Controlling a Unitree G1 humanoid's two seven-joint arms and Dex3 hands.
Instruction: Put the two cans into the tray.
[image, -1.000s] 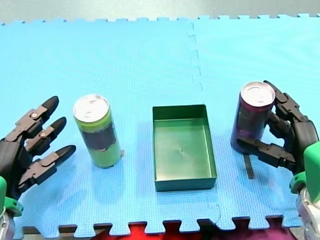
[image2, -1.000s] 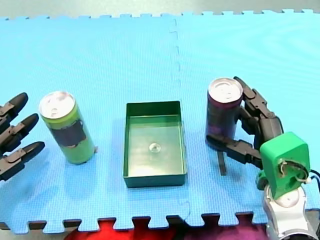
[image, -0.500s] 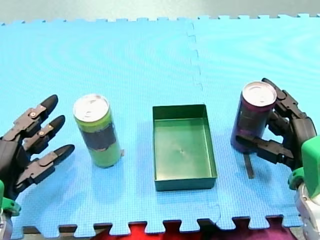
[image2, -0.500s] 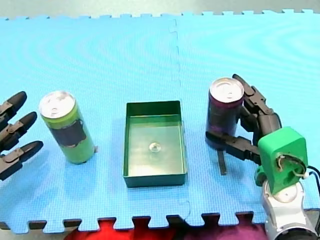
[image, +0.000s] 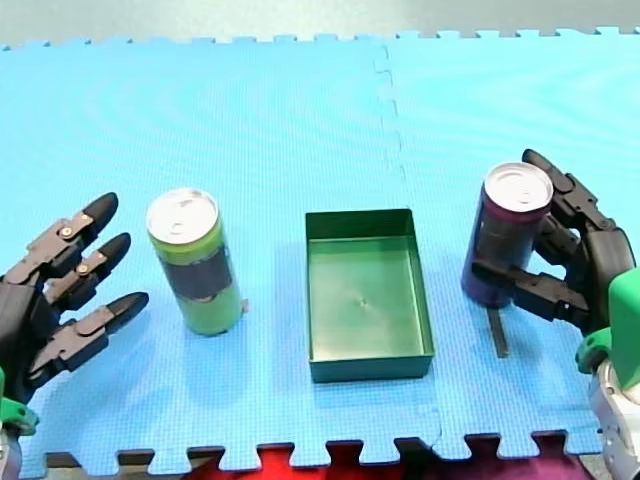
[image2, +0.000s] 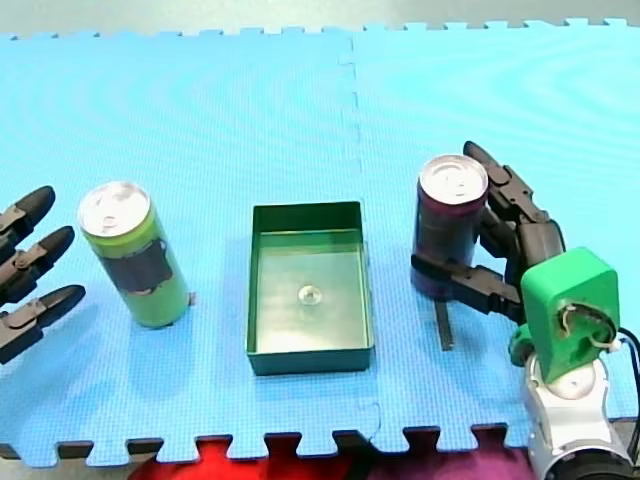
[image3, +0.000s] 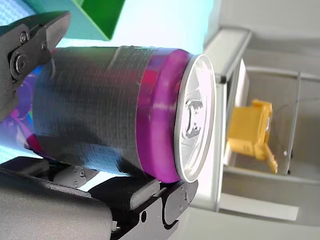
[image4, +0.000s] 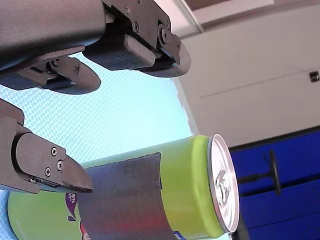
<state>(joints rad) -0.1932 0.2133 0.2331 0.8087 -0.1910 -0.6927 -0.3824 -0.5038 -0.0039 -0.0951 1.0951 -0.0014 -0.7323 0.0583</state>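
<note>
We see the right hand (image: 572, 262) with fingers curled round the upright purple can (image: 500, 245) just right of the tray (image: 370, 368) — green can (image: 197, 265) upright left of the tray, left hand (image: 55, 300) farther left, uncurled, holding nothing.

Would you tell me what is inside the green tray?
The tray holds no can, only a small round mark mid-floor; its near wall hides some floor. The purple can stands outside in the right hand; the green can, by the left hand.
</note>
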